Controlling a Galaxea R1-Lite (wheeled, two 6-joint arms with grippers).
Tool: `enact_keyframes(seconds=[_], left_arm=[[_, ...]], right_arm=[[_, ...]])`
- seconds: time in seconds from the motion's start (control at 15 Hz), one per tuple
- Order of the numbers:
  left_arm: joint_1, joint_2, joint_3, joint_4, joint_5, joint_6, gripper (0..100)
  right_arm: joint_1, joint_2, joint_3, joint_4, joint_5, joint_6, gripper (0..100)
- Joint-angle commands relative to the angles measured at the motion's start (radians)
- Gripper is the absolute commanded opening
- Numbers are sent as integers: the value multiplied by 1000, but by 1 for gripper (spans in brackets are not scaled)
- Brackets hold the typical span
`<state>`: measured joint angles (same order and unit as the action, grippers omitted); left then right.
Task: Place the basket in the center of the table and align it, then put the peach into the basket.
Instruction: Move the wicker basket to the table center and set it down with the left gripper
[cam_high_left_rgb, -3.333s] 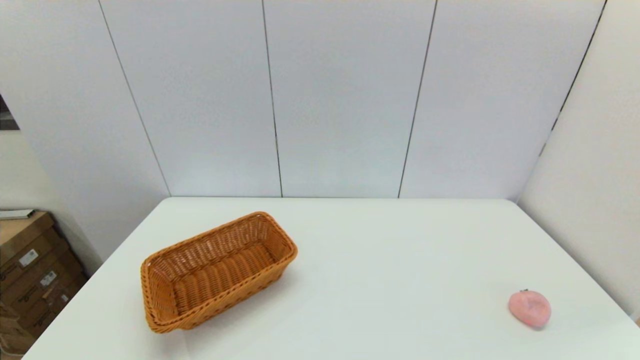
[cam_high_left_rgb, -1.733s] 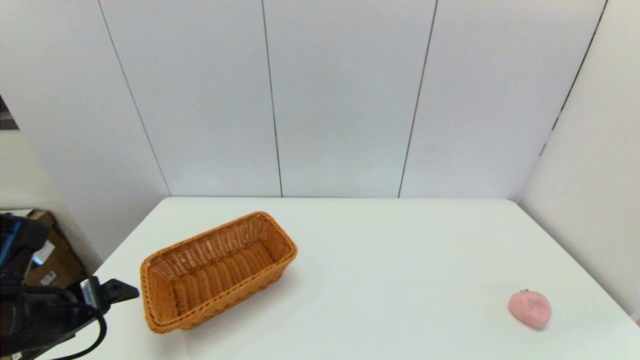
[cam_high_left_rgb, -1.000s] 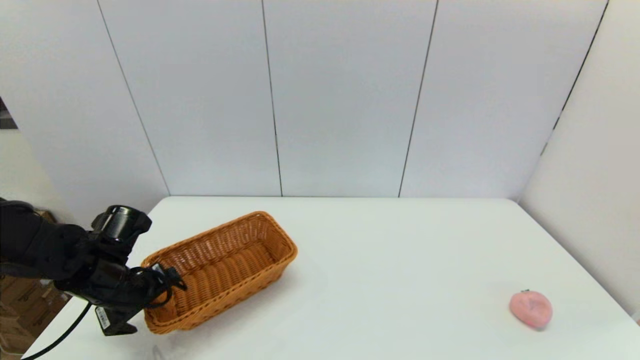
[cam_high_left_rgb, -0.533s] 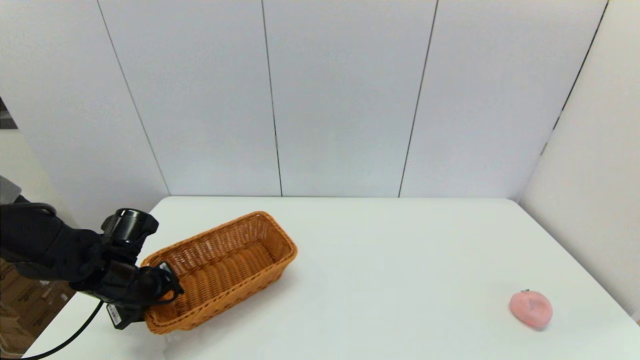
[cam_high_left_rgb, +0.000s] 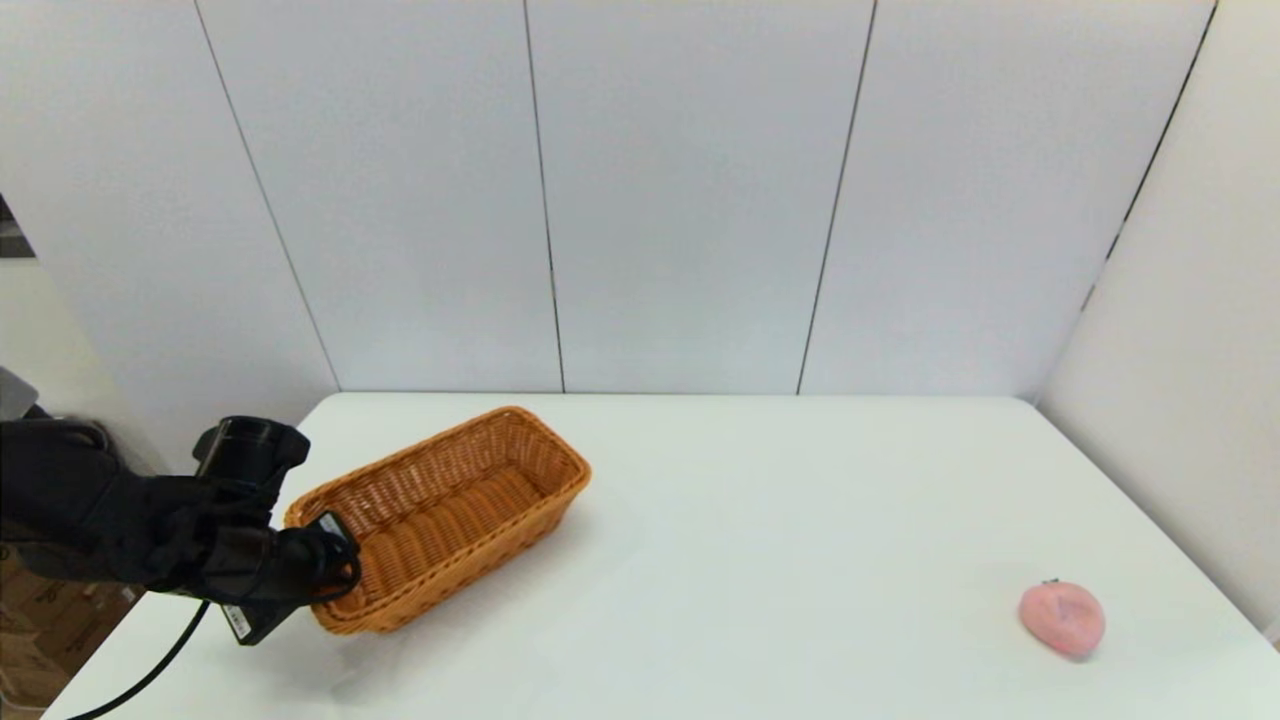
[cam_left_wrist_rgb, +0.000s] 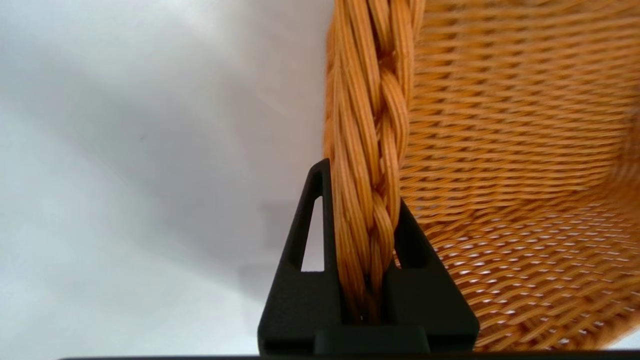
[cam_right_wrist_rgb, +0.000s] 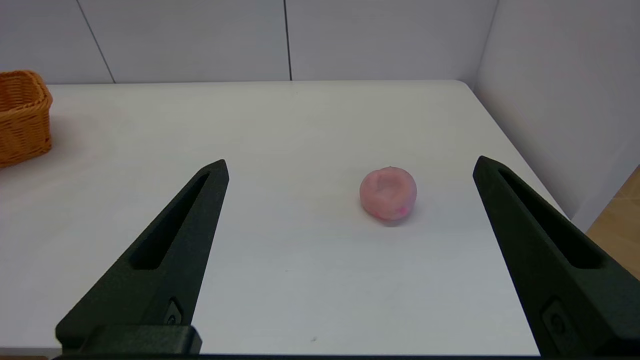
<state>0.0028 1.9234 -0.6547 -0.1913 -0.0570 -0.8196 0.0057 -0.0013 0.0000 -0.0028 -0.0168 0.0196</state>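
The left gripper (cam_left_wrist_rgb: 367, 220) has its fingers clamped on the braided rim at the near-left end of the wicker basket (cam_high_left_rgb: 450, 510), whose long axis runs diagonally away to the right, left of the surface's (cam_high_left_rgb: 780, 520) middle. The peach (cam_high_left_rgb: 1062, 618) lies far right, ahead of the right gripper's (cam_right_wrist_rgb: 350, 165) wide-apart fingers.

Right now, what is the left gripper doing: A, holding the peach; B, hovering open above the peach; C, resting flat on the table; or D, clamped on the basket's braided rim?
D: the left gripper has one finger on each side of the basket rim, shut on it.
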Motion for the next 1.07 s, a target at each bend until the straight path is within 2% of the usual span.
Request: enact_keyframes(seconds=[0.07,0.2,0.47,0.67,1.07], left_arm=[[-1,-155,15,-11,-29,0,0],[-43,-325,6,3,-92,2,0],[-213,-451,-14,84,-106,-38,0],[-351,-442,-17,87,-106,-38,0],[-460,-258,-114,96,-109,-33,0]], right_arm=[[0,1,0,-2,0,0,100],[0,1,0,-2,0,-1,100],[0,1,0,0,0,-1,100],[0,1,0,0,0,-1,100],[0,1,0,0,0,-1,100]])
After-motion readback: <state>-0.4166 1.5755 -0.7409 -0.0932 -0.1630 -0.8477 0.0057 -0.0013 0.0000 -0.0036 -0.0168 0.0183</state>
